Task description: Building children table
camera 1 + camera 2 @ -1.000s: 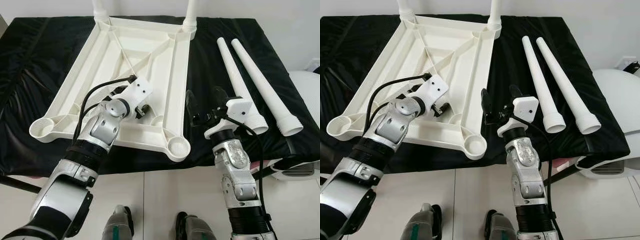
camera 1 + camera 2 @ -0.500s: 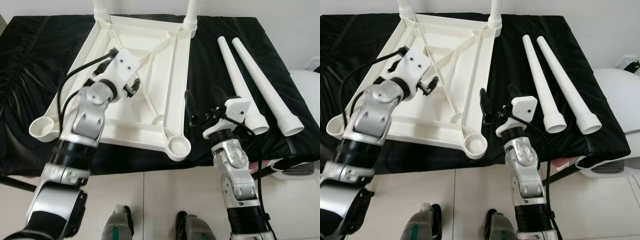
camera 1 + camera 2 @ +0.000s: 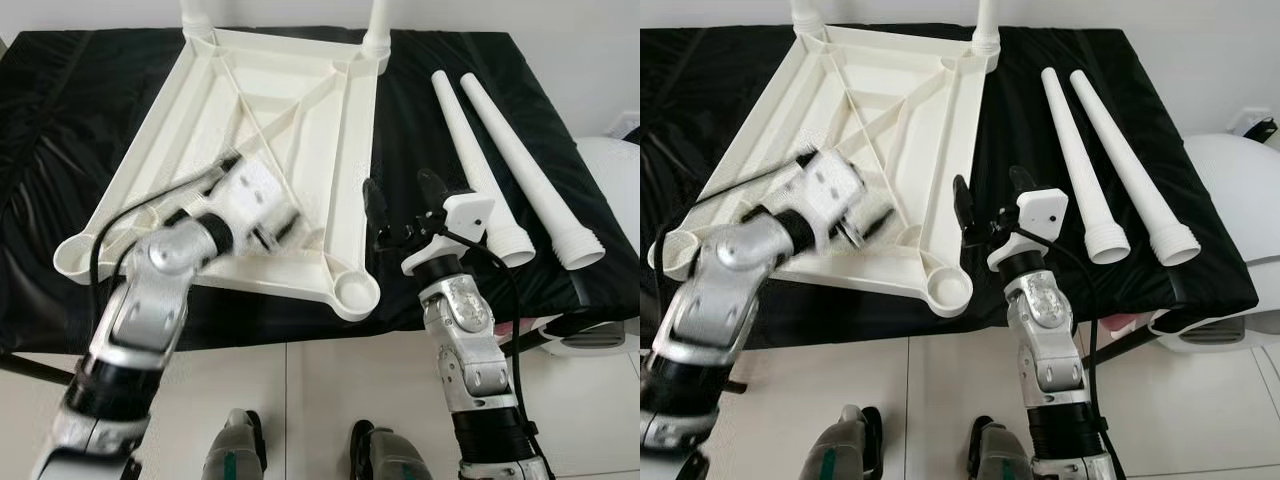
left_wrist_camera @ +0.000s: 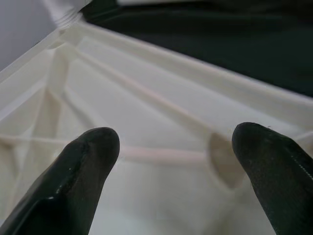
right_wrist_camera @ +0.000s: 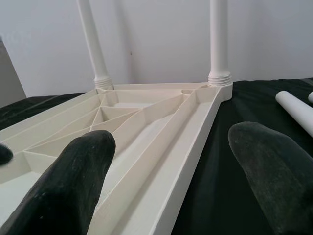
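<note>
The white plastic table top (image 3: 355, 150) lies upside down on a black-covered table (image 3: 420, 110). Two white legs stand screwed into its far corners (image 3: 377, 25) (image 3: 196, 15). Both near corner sockets (image 3: 355, 292) (image 3: 75, 255) are empty. To the right, two loose legs (image 3: 475, 160) (image 3: 522, 165) lie side by side on the cloth. My left gripper (image 3: 275, 225) is blurred with motion and hangs open over the top's near ribs (image 4: 161, 156). My right gripper (image 3: 400, 195) stands open just right of the top's near right rail, holding nothing (image 5: 171, 147).
A rounded white object (image 3: 612, 170) sits off the table's right edge. The table's front edge runs beneath my arms, with pale tiled floor (image 3: 300, 400) and my feet below it. Bare black cloth (image 3: 60, 110) lies left of the top.
My left arm, raised over the top's left middle half a second ago, has swung back down towards the near ribs. The right gripper has barely shifted.
</note>
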{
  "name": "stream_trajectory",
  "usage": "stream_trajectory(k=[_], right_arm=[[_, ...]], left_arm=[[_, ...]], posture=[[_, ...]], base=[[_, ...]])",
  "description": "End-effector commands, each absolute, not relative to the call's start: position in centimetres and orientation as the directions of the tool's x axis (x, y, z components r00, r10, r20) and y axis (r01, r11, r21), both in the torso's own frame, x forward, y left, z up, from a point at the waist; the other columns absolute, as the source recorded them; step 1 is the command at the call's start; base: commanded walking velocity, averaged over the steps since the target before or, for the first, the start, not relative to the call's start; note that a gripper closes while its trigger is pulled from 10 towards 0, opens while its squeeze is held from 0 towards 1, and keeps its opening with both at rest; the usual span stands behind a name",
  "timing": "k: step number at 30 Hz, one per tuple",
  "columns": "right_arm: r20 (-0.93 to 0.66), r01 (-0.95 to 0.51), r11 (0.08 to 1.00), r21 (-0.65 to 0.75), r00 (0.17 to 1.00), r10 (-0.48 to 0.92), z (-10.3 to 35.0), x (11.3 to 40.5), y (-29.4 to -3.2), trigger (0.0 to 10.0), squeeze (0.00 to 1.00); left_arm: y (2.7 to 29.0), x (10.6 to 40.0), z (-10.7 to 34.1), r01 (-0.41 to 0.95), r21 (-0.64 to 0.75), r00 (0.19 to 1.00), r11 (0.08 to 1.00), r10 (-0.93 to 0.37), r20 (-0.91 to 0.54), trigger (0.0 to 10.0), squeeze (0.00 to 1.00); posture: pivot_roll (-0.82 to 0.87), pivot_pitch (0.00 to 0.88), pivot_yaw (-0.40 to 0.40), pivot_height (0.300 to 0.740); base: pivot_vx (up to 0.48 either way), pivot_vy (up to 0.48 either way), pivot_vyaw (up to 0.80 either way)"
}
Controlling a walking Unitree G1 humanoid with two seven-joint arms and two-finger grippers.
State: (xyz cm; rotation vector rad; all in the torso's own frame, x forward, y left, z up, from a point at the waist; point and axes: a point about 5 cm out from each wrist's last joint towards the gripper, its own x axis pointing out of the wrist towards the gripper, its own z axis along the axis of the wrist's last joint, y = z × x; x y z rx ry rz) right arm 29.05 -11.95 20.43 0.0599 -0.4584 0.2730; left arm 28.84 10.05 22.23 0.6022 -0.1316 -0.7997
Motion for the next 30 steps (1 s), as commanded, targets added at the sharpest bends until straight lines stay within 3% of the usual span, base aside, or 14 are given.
stream_trajectory(k=[1, 9, 16, 30], right_arm=[[0.443, -0.281, 0.96, 0.002, 0.861, 0.251, 20.2, 29.1, -11.9, 10.0, 0.0], [0.445, -0.274, 0.962, 0.001, 0.861, 0.245, 20.2, 29.0, -11.9, 10.0, 0.0], [0.449, -0.27, 0.963, 0.001, 0.86, 0.241, 20.3, 29.1, -12.0, 10.0, 0.0], [0.454, -0.262, 0.965, 0.007, 0.86, 0.231, 20.3, 28.9, -12.0, 10.0, 0.0]], left_arm=[[9.6, 28.0, 22.0, 0.673, 0.558, 0.649, 0.485, -0.75, -0.131, 10.0, 0.0], [9.2, 26.7, 20.4, 0.743, 0.558, 0.563, 0.371, -0.796, -0.222, 10.0, 0.0], [10.2, 26.8, 18.9, 0.746, 0.597, 0.561, 0.295, -0.762, -0.324, 10.0, 0.0], [10.6, 29.1, 19.1, 0.651, 0.654, 0.686, 0.386, -0.668, -0.288, 10.0, 0.0]], posture=[[0.12, 0.179, -0.004, 0.74], [0.11, 0.178, 0.003, 0.74], [0.11, 0.176, 0.006, 0.74], [0.09, 0.167, 0.016, 0.74]], base=[[0.0, 0.0, 0.0], [0.0, 0.0, 0.0], [0.0, 0.0, 0.0], [0.0, 0.0, 0.0]])
